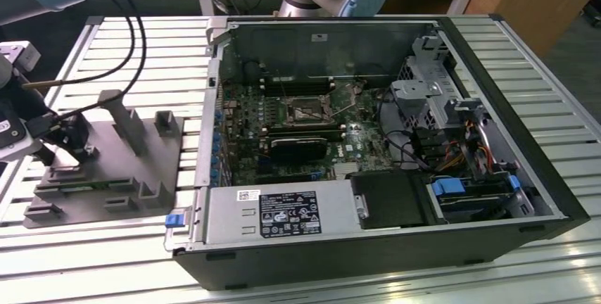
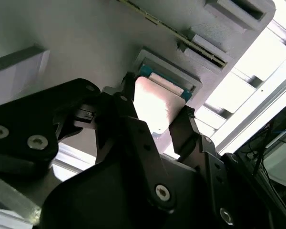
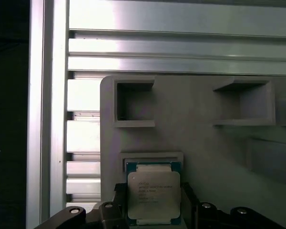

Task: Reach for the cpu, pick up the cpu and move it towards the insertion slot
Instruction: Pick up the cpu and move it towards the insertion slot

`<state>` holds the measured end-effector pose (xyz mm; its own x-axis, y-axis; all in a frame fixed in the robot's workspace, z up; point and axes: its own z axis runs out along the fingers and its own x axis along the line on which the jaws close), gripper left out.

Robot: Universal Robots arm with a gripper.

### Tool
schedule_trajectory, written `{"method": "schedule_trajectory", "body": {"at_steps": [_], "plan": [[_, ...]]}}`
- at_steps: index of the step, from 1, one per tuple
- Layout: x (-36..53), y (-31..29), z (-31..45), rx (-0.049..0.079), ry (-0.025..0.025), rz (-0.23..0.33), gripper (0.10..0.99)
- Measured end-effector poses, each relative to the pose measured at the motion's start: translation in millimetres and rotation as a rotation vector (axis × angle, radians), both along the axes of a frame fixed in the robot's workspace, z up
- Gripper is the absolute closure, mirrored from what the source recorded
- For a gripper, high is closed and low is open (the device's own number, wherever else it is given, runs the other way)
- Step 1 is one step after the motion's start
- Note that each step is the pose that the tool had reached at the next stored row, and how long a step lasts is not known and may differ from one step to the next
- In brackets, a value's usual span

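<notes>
Exterior view: gripper (image 1: 66, 138) low over grey tray (image 1: 108, 177) at exterior view's left, insertion slot (image 1: 305, 110) well apart.
Second wrist view: cpu (image 2: 157, 102) flanked by gripper (image 2: 158, 98); clamped or not, can't be told.
First wrist view: cpu (image 3: 153, 193) seated in tray pocket (image 3: 152, 156); should be squeezed evenly, lifted level.

The cpu (image 3: 153, 194) has a silver-grey top and a blue-green rim. The tray (image 3: 205, 138) is matte grey, the gripper (image 2: 157, 107) black. The silvery tabletop (image 1: 103, 262) is striped with ribbed slats. The motherboard (image 1: 246, 142) is green.
</notes>
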<state>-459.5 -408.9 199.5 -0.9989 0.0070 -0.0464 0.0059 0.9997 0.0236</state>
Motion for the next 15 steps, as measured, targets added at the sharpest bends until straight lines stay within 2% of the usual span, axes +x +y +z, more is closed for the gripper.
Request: {"method": "schedule_trajectory", "body": {"at_steps": [15], "plan": [[0.0,0.0,37.3,0.0,-0.0001,0.0,0.549]]}}
